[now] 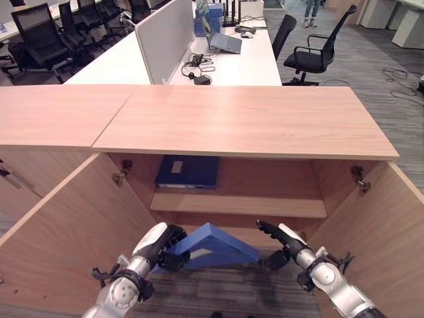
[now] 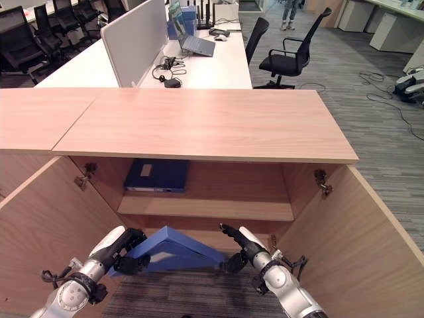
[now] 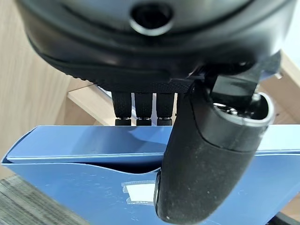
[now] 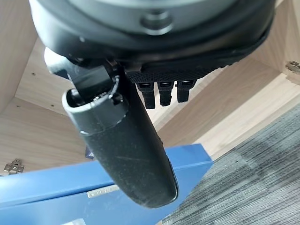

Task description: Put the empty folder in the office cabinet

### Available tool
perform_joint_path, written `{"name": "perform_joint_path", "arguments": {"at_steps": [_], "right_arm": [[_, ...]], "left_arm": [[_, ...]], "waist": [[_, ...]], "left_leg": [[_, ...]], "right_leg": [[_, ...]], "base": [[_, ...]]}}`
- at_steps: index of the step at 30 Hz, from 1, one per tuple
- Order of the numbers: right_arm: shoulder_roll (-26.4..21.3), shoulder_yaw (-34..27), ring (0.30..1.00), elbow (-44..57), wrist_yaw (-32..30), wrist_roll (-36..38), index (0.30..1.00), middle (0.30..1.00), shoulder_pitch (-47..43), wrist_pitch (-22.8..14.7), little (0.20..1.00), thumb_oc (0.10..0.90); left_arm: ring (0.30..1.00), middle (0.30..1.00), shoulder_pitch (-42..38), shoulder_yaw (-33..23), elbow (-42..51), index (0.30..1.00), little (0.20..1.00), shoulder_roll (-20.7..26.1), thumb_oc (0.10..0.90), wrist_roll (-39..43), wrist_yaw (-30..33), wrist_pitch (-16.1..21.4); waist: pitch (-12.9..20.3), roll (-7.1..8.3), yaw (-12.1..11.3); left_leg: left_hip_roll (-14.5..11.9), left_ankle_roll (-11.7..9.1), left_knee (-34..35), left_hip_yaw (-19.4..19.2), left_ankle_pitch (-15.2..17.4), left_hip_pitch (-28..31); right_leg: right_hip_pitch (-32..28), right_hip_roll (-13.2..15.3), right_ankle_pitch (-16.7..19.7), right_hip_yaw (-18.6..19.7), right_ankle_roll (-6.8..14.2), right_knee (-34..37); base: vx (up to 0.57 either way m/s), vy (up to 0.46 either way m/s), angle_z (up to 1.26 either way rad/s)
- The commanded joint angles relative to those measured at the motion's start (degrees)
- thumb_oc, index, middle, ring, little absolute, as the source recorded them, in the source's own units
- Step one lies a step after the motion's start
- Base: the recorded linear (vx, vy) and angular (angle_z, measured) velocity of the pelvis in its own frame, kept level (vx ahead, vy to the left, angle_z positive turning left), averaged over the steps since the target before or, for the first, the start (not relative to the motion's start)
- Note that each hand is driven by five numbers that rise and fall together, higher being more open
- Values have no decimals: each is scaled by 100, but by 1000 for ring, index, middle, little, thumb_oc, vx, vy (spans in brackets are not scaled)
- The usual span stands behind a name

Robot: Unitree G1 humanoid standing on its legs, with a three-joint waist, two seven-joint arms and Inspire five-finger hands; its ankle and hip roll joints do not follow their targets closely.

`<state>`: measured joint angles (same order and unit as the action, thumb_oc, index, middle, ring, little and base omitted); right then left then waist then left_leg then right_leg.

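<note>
2 hands at the cabinet (image 1: 371, 218) mouth, 1 light-blue folder (image 1: 215, 245) between them at the lower compartment's front edge, spread tent-like. Left hand (image 1: 162, 244) clamps its left end, thumb over fingers. Right hand (image 1: 281, 240) at the right end, fingers straight. 1 dark-blue binder (image 1: 188, 171) flat on upper shelf. Beyond: several desks (image 1: 232, 63).

Smooth matt blue plastic folder (image 1: 215, 246), matt wood-grain cabinet (image 1: 245, 122), rough grey carpet (image 1: 218, 288).
</note>
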<state>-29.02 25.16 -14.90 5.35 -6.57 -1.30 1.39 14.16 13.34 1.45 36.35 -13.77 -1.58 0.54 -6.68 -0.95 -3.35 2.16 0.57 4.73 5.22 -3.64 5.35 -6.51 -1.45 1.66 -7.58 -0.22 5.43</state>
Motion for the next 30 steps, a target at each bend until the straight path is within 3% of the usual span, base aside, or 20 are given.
{"name": "perform_joint_path", "arguments": {"at_steps": [1, 5, 12, 17, 20, 21, 22, 23, 30], "right_arm": [[-85, 248, 900, 579, -197, -85, 900, 900, -628, -436, 900, 800], [8, 415, 900, 480, -181, -59, 900, 900, -789, -424, 900, 800], [198, 646, 900, 247, -210, -29, 900, 900, -927, -437, 900, 800], [429, 901, 900, -104, -313, -76, 900, 900, -1189, -423, 900, 800], [501, 985, 900, -227, -344, -107, 900, 900, -1258, -427, 900, 800], [562, 1099, 582, -318, -352, -137, 582, 582, -1313, -417, 582, 588], [595, 1128, 382, -366, -356, -127, 382, 382, -1338, -418, 382, 455], [622, 1145, 300, -403, -365, -105, 300, 300, -1352, -423, 300, 400], [678, 1222, 300, -404, -239, 190, 300, 300, -1209, -471, 300, 400]], "left_arm": [[300, 300, -746, -156, 661, 300, 300, 135, 400, 403, 158, 687], [300, 300, -797, -23, 1171, 300, 300, 279, 400, 1265, -109, 790], [300, 300, -1024, 184, 1652, 300, 300, 442, 400, 1793, -217, 865], [300, 300, -1152, 570, 2016, 300, 300, 396, 400, 2802, -412, 851], [300, 300, -1267, 705, 2058, 300, 300, 397, 400, 2985, -430, 836], [300, 300, -1364, 879, 2123, 300, 300, 341, 400, 3325, -492, 806], [300, 300, -1387, 938, 2148, 300, 300, 293, 400, 3509, -524, 787], [300, 300, -1409, 977, 2147, 300, 300, 263, 400, 3614, -544, 769], [300, 300, -1509, 1183, 1901, 300, 300, 112, 400, 3850, -622, 729]], "waist": [[241, 261, 43], [249, 235, 43], [266, 232, 38], [272, 229, 19], [269, 229, 14], [276, 226, 23], [278, 222, 23], [276, 220, 23], [269, 220, 53]], "left_leg": [[43, -116, 27, 42, 596, -1], [41, -122, 27, 46, 589, 8], [45, -129, 27, 80, 589, 13], [48, -131, 27, 84, 586, 18], [50, -134, 27, 92, 587, 21], [52, -135, 27, 93, 591, 26], [53, -134, 27, 94, 591, 24], [53, -132, 27, 98, 592, 26], [50, -136, 27, 89, 599, 41]], "right_leg": [[-192, 409, -192, -364, 612, -43], [-198, 409, -190, -374, 612, -43], [-215, 407, -202, -392, 607, -43], [-224, 405, -195, -387, 606, -43], [-233, 403, -199, -388, 607, -43], [-235, 406, -202, -394, 606, -43], [-237, 407, -202, -396, 606, -43], [-239, 405, -202, -394, 607, -43], [-254, 411, -211, -392, 606, -43]], "base": [[0, 0, 0], [0, 0, 0], [-2, -3, 2], [-1, -2, 1], [0, 0, 0], [0, 0, 0], [0, 0, 0], [0, 0, 0], [0, 0, 0]]}}
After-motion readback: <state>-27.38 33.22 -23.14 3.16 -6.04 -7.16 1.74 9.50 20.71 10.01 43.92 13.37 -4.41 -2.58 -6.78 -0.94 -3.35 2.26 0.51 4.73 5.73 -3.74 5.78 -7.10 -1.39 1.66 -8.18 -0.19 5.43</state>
